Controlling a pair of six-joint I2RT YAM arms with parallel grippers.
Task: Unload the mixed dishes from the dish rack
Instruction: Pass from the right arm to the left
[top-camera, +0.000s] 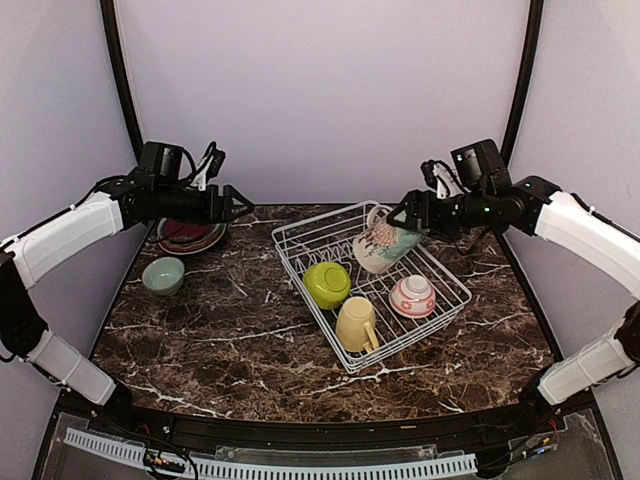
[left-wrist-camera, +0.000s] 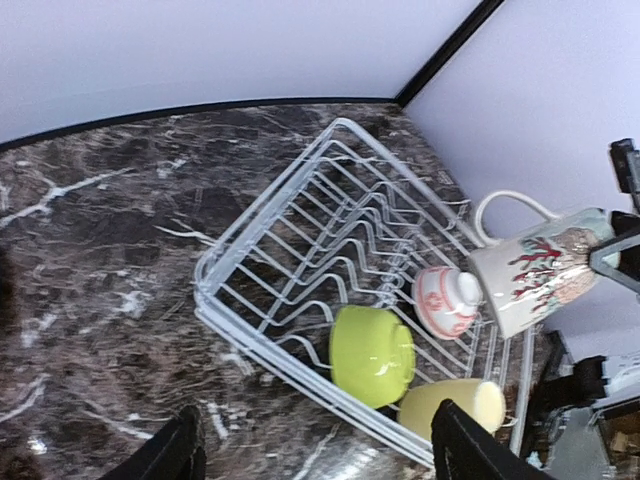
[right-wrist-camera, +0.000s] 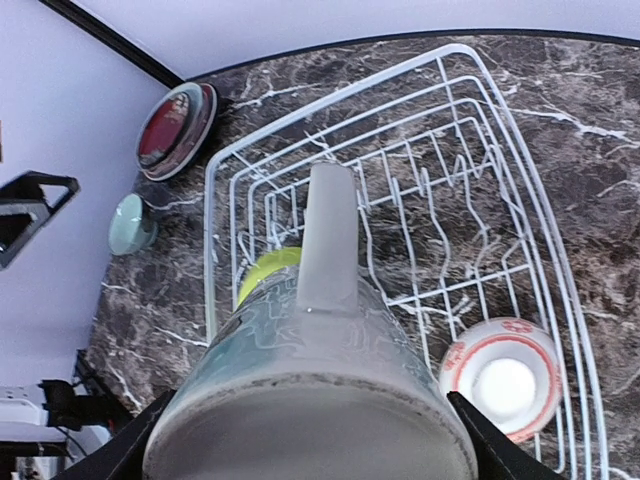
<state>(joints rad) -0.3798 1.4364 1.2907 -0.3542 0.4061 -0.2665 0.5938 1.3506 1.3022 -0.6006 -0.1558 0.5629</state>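
The white wire dish rack (top-camera: 310, 240) sits mid-table. In it lie a lime bowl (top-camera: 326, 284), a yellow mug (top-camera: 356, 324) and a red-patterned bowl (top-camera: 412, 296). My right gripper (top-camera: 408, 216) is shut on a cream patterned mug (top-camera: 385, 246) and holds it tilted above the rack's far side. In the right wrist view the mug (right-wrist-camera: 310, 380) fills the space between my fingers (right-wrist-camera: 490, 445). My left gripper (top-camera: 240, 203) is open and empty, above the back left of the table. The left wrist view shows the rack (left-wrist-camera: 300, 220), lime bowl (left-wrist-camera: 372, 354) and yellow mug (left-wrist-camera: 450, 405).
A stack of red and dark plates (top-camera: 190, 237) lies at the back left under my left arm. A teal bowl (top-camera: 162, 275) stands upright on the marble table left of the rack. Walls close the back and both sides.
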